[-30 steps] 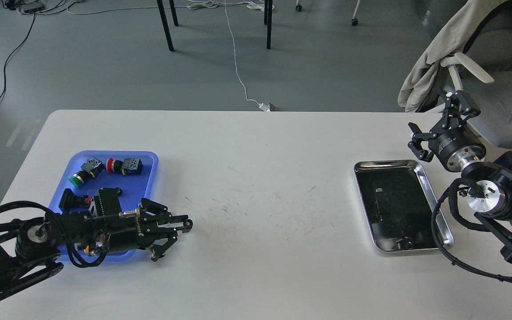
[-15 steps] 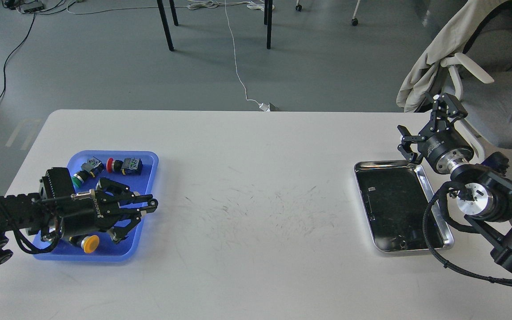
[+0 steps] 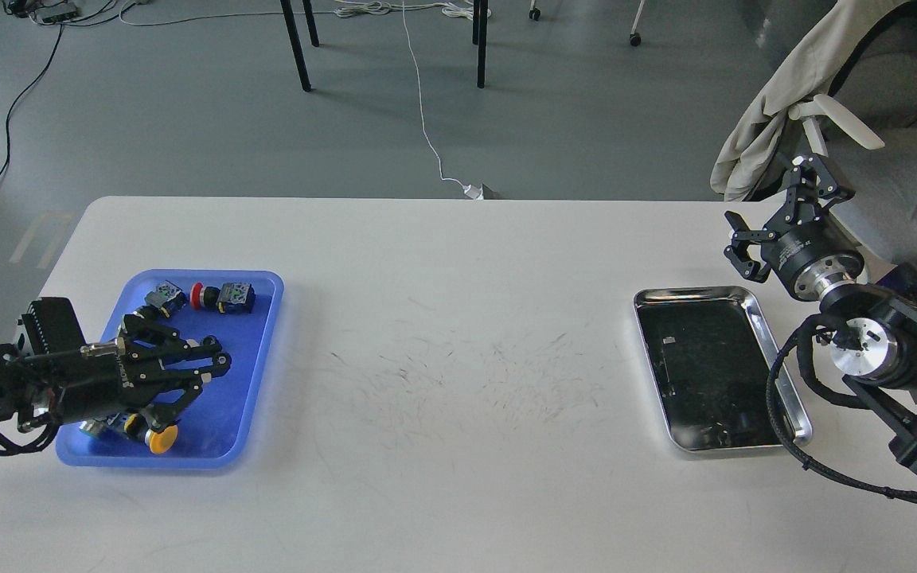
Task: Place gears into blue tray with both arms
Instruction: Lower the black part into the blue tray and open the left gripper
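A: Where is the left hand (image 3: 188, 378)?

B: It hangs over the blue tray (image 3: 255, 350), at the left part of the white table (image 3: 458, 318). Its 2 fingers are spread apart, and I see nothing between them.

A: What lies in the tray around this hand?

B: Just under its lower finger there is a switch with a yellow cap (image 3: 161, 438). Farther from the robot than the hand, at the far rim, lies a switch with a red cap (image 3: 224, 297), and just left of that one another switch (image 3: 162, 297), partly hidden by the hand.

A: And the gears?

B: I cannot find any in the blue tray; if some are there, they are too small to tell or are hidden by the hand. Well apart, at the right of the table, a silver metal tray (image 3: 761, 318) shows some small dark spots at its near edge, but I cannot tell if they are gears or only marks or reflections.

A: The right hand (image 3: 773, 231)?

B: It is raised, beyond the far right corner of the silver tray. Its fingers are wide apart and it is empty. Behind it stands a chair (image 3: 888, 159) with a beige cloth over the back.
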Robot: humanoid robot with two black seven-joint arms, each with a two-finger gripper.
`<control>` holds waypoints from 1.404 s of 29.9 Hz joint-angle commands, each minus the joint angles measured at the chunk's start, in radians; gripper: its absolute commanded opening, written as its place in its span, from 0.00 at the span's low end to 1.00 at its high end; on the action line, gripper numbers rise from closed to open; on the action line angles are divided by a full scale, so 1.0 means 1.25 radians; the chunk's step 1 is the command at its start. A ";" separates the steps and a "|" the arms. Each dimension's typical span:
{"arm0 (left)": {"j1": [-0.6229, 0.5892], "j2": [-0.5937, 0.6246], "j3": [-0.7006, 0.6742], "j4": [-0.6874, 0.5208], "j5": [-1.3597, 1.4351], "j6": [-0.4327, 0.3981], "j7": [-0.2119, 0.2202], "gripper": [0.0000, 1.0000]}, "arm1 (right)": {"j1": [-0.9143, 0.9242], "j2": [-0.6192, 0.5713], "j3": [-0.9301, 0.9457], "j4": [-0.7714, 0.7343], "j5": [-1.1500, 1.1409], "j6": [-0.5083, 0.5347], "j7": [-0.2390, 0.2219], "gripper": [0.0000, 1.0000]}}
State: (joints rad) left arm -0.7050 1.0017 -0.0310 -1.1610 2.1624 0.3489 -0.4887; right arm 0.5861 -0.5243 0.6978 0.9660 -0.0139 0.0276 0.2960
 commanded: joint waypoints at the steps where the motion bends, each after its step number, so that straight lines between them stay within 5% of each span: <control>1: 0.003 -0.004 0.000 0.017 0.002 0.001 0.000 0.11 | 0.000 0.000 0.004 0.002 0.000 0.000 0.000 0.99; 42: 0.053 -0.065 0.012 0.142 0.005 0.019 0.000 0.12 | -0.001 -0.019 0.001 0.002 0.000 0.001 0.000 0.99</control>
State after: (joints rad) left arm -0.6436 0.9178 -0.0154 -0.9838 2.1665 0.3671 -0.4886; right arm 0.5858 -0.5478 0.7008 0.9680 -0.0138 0.0292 0.2961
